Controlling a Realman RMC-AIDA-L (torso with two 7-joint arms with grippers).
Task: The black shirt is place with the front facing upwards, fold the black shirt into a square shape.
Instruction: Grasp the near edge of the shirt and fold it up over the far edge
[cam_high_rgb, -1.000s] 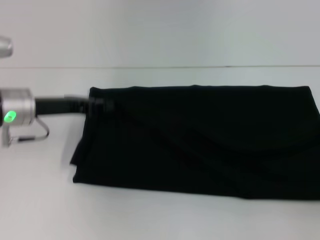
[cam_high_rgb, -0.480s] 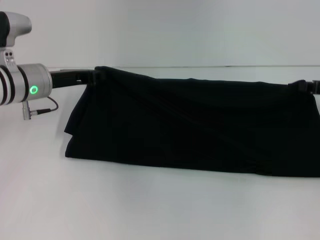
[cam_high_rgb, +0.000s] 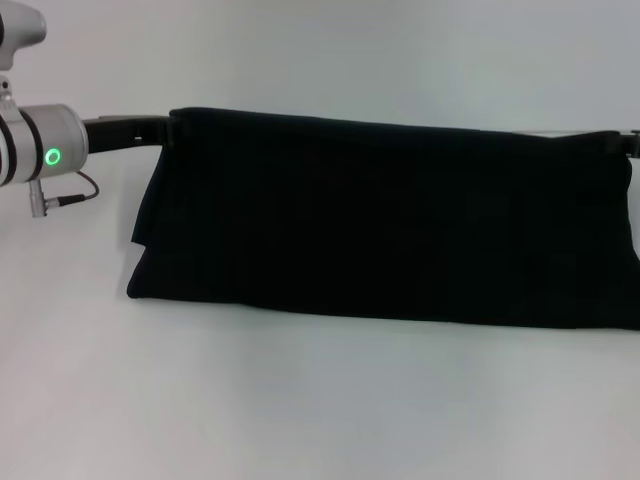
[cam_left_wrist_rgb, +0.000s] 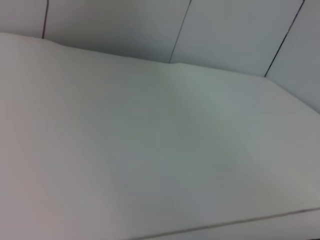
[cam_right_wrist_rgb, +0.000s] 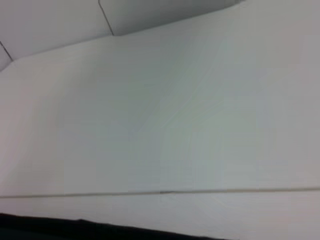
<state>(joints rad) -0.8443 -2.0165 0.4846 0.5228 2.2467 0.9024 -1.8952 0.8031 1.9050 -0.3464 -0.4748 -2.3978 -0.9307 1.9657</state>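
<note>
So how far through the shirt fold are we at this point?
Partway. The shirt is already a long band rather than spread flat, so at least one fold looks done. In hand: the left pincer and right pincer hold its top corners up, with the bottom edge on the table. Left to do: lay that raised edge down flat, then probably fold the band across its length to make a square.

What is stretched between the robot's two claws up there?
In the head view, only the large black cloth shirt spans from left gripper to right gripper, its lower edge on the white table.
</note>
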